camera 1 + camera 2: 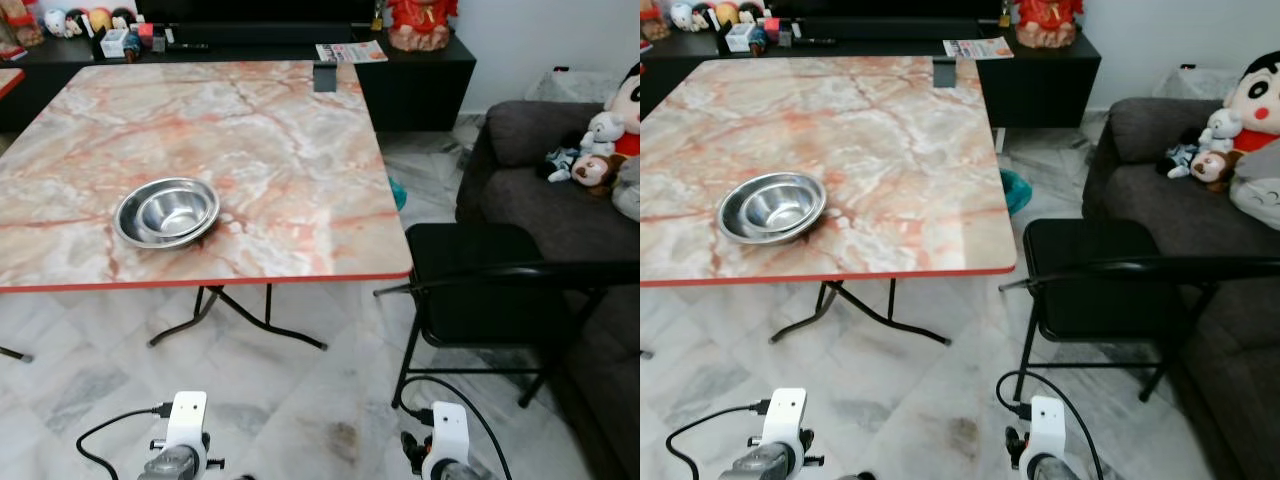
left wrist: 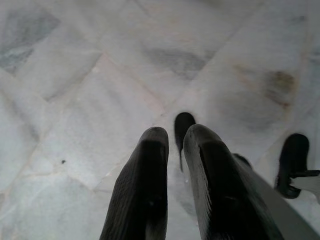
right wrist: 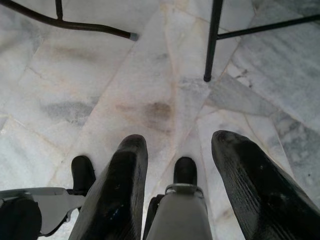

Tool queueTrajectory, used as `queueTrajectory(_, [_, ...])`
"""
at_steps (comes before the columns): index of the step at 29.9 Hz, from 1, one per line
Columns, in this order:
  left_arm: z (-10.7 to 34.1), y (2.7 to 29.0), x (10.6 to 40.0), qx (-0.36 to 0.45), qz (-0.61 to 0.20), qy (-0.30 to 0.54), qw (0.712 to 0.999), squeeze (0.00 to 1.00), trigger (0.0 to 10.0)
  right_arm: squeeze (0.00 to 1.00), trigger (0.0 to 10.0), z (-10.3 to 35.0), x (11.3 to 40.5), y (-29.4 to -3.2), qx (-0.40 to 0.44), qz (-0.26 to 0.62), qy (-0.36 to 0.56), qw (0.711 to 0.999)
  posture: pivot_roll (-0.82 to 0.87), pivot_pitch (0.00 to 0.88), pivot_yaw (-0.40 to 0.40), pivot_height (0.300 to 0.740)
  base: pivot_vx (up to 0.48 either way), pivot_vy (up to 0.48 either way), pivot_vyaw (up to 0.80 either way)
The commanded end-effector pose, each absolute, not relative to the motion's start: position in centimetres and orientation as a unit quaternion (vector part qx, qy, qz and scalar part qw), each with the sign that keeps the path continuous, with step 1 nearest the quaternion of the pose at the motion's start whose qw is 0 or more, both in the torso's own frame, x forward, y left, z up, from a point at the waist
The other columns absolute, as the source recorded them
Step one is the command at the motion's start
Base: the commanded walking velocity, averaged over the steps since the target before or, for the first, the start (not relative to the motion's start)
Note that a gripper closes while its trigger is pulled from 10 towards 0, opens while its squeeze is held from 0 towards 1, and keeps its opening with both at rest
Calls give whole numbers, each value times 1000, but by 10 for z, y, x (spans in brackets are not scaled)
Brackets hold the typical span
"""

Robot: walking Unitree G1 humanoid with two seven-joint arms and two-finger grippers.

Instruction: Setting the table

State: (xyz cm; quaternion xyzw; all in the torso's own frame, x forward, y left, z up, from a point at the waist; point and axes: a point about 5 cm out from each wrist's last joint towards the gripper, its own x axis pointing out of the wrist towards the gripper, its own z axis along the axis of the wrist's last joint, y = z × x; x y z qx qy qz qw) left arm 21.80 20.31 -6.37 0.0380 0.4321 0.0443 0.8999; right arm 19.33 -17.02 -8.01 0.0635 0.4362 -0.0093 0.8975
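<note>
Left eye view looks down on a square counter [image 1: 250, 130] with a pink-veined marble pattern and a red edge, standing on black folding legs over a pale marble floor [image 1: 300, 400]. Two steel bowls [image 1: 166, 211], the smaller nested in the larger, sit upright on the counter, near the edge closest to the robot and toward its left side, well apart from everything else. At the far edge of the counter a small dark upright object [image 1: 325, 76] stands; what it is cannot be made out.

A black folding chair [image 1: 480, 290] stands just off the counter's right corner, and beyond it a dark grey sofa [image 1: 540, 180] carries several plush toys [image 1: 600, 140]. Behind the counter runs a low black cabinet [image 1: 420, 70] with a printed leaflet [image 1: 350, 52], a red figurine [image 1: 420, 22] and small toys on top. The leaflet's print is too small to read, and no brand or label is legible anywhere.

Both arms hang low in front of the robot. In the left wrist view the left claw [image 2: 172, 150] points at the floor with its two black fingers nearly together, only a thin gap between them, holding nothing. In the right wrist view the right claw [image 3: 180, 150] hangs over the floor with its fingers spread wide apart and empty, near the chair's and the counter's black legs.
</note>
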Motion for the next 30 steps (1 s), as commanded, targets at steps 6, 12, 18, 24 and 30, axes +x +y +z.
queueTrajectory(6, [-70,206,207,46,52,456,887,0,10000,0,10000,-84,187,-168,70,-12,446,892,38,83,-26,740,0,480,0])
queueTrajectory(12, [-71,206,205,49,52,458,886,0,10000,0,10000,-82,190,-169,70,-12,443,894,25,72,-22,740,0,480,0])
queueTrajectory(18, [-72,206,205,52,50,460,885,0,10000,0,10000,-81,191,-169,71,-13,440,895,25,69,-20,740,0,480,0])
queueTrajectory(24, [-72,208,203,60,49,462,884,0,10000,0,10000,-82,191,-167,76,-16,440,895,16,54,-4,740,0,480,0])
queueTrajectory(30, [-73,210,201,67,48,463,882,0,10000,0,10000,-82,189,-166,68,-15,435,898,15,51,4,740,0,480,0])
